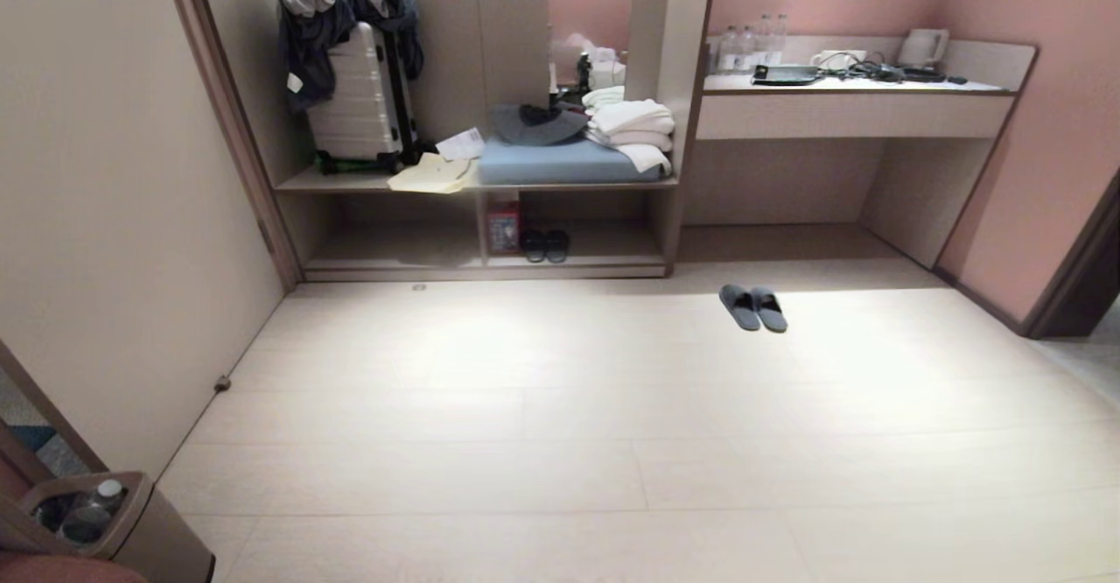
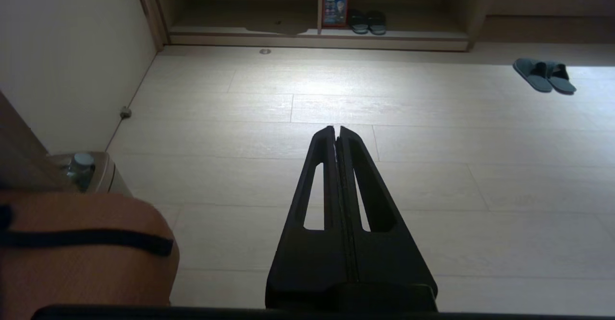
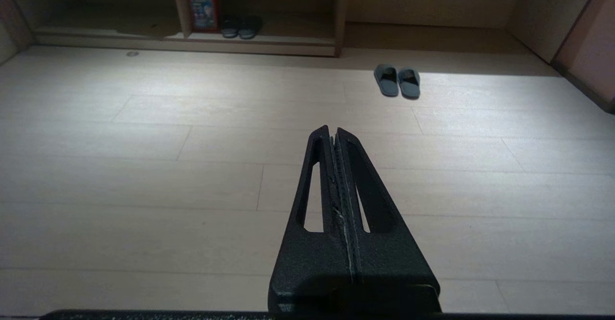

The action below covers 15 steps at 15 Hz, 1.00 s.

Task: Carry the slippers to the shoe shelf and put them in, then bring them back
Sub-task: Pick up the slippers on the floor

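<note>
a small brown waste bin [image 1: 131, 522] with a clear plastic bottle [image 1: 92, 509] inside sits nearest the head camera, at the lower left corner beside the beige wall. pale wood-plank floor [image 1: 560, 443] fills most of the view. neither arm shows in the head view.

in the left wrist view the black left gripper [image 2: 337, 130] hangs above the floor with its two long fingers pressed together, holding nothing. in the right wrist view the black right gripper [image 3: 333, 131] is likewise closed and empty above the floor.

the pair of dark grey-blue soft fabric slide slippers [image 1: 753, 307] lies side by side and touching on the floor, well apart from both grippers, to the right of the low open-fronted beige wood shoe shelf [image 1: 573, 261] and in front of the recess under the long pale worktop [image 1: 853, 115].

inside the shoe shelf, in the right compartment just beside the upright divider, stands a pair of shiny black sandals [image 1: 545, 245], next to a red box [image 1: 504, 227]. above the shelf, a ledge carries a white ribbed suitcase [image 1: 359, 101] draped with dark clothes, a blue cushion [image 1: 560, 165] and folded white towels [image 1: 632, 128].
</note>
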{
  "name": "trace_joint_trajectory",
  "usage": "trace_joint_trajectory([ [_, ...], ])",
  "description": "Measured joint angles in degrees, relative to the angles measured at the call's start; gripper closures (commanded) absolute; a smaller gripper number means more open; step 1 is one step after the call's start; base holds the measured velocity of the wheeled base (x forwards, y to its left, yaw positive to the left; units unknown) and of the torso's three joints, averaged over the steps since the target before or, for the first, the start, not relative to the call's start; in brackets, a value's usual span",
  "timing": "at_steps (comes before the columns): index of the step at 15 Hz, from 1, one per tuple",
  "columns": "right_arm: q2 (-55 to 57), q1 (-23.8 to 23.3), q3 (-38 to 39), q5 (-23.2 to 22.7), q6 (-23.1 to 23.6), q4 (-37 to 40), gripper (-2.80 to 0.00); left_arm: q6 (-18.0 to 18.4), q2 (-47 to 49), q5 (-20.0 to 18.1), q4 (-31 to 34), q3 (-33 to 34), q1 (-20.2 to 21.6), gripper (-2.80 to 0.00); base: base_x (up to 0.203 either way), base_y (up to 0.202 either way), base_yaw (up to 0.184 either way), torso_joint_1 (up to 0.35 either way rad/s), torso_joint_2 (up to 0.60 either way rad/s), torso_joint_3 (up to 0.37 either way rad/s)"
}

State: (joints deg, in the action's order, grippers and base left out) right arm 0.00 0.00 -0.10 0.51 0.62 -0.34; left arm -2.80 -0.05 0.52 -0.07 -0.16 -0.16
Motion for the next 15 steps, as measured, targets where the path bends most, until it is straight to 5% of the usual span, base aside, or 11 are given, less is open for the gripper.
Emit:
trace_joint_trajectory([
  [15,0.0,0.0,0.0,-0.1,0.0,0.0,0.0,0.2,0.0,0.0,0.3,-0.1,0.0,0.0,0.195,0.0,-0.001,0.002,0.0,0.002],
])
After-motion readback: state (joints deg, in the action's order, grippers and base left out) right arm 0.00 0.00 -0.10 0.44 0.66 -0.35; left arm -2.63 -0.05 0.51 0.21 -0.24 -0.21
